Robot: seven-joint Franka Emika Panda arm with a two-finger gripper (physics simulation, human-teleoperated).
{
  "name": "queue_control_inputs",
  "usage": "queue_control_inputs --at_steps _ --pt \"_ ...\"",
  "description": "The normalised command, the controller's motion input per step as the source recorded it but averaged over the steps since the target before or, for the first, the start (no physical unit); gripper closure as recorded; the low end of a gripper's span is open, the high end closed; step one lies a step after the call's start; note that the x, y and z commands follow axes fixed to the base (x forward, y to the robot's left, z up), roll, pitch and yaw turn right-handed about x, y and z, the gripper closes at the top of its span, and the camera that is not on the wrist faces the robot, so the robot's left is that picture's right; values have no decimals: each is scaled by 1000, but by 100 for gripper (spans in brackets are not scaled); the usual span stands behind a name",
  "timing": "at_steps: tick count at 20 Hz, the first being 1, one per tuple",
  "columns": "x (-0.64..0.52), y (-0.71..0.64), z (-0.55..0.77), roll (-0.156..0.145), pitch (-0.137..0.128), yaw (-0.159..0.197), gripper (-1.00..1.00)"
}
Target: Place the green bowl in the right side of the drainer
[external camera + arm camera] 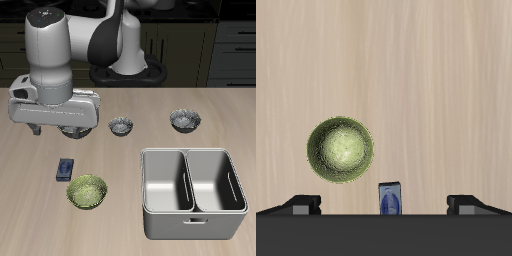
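Our end effector [62, 130] hangs above the surface [120, 170] with its fingers spread wide and nothing between them, which suits a descent onto the green bowl [87, 191]. That bowl sits nearer the front edge, beside a small blue object [65, 168] (unidentifiable), well apart from the drainer [193, 226], whose compartments look bare.

Two small grey bowls [121, 126] [185, 120] farther back on the wooden table [120, 215], small blue card [65, 167] nearer the front

The glossy white-and-grey arm [60, 60] has rounded segments, black joints and a boxy grey hand; the fingers [304, 203] are dark.
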Motion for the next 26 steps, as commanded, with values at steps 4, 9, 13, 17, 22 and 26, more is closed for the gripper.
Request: queue_control_inputs --at_steps 4,9,13,17,22,26 --pt "55 120 -304 27 21 26 -100" --pt "76 -38 -296 -10 28 -27 -100" --pt "81 -82 -332 -10 38 -7 -100" --pt "48 36 -282 -9 30 -8 -100" --pt "18 60 -295 3 31 1 -100" --pt "26 21 -274 7 26 7 -100"
